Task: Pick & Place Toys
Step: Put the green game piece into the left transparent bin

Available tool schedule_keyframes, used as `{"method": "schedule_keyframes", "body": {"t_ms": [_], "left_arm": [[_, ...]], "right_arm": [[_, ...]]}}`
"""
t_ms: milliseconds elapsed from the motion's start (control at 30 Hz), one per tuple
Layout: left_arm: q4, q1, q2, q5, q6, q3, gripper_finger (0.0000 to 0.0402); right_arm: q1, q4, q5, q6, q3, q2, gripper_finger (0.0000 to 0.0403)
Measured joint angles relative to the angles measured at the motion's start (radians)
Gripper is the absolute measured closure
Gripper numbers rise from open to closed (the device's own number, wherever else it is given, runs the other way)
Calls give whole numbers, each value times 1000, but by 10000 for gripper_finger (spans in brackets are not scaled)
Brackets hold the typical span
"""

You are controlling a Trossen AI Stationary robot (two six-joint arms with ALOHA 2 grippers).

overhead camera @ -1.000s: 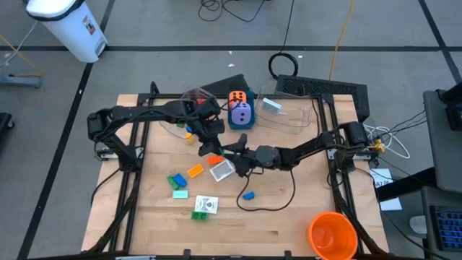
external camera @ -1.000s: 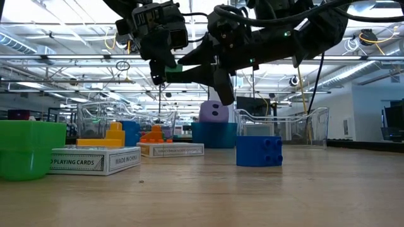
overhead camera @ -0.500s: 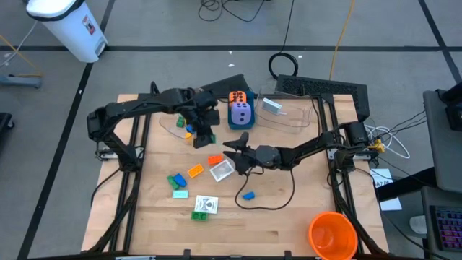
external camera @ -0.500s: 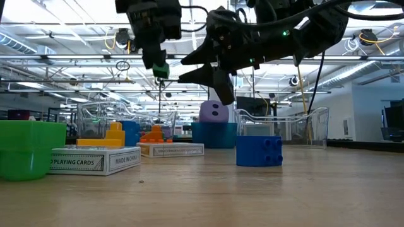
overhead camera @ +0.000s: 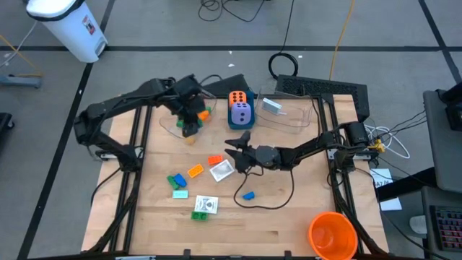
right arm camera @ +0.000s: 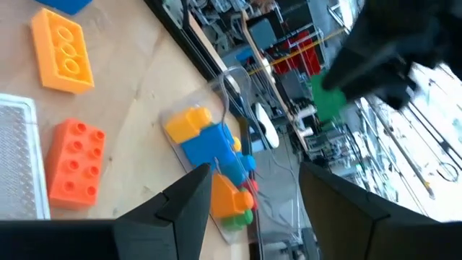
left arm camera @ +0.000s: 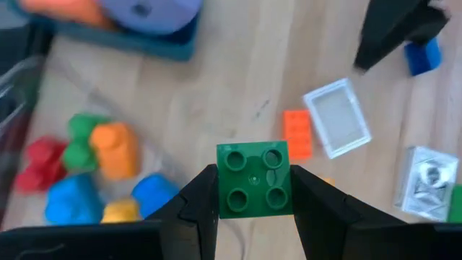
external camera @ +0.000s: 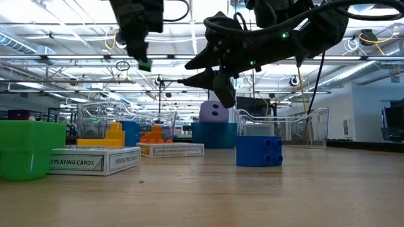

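Green brick point(left arm camera: 254, 179) pinched between my left gripper point(overhead camera: 190, 124) fingers, studs facing the wrist camera, held in the air over the clear tub point(overhead camera: 167, 127) with its red, orange, blue and yellow bricks. A second ago that hand was near table centre by the orange brick point(overhead camera: 214, 159); it has swung back to the tub. My right gripper point(overhead camera: 234, 154) hovers over the white card case point(overhead camera: 221, 170), fingers spread, wider than before, empty.

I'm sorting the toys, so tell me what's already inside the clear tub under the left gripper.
Inside the clear tub: red, green, orange, blue and yellow bricks. The left gripper, holding a green brick, hides part of it.
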Motion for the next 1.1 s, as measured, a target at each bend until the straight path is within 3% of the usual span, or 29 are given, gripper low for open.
{"method": "schedule_keyframes", "body": {"t_ms": [200, 467, 800, 1100], "left_arm": [[63, 55, -128, -94, -33, -154, 264], [244, 169, -263, -181, -77, -408, 264], [408, 329, -273, -182, -90, -561, 264], [513, 359, -251, -138, -113, -659, 259]], "right_arm": [[0, -7, 57, 8, 0, 0, 202], [0, -6, 54, 24, 0, 0, 203], [-6, 10, 1, 27, 0, 1, 204], [-30, 10, 0, 62, 0, 1, 206]]}}
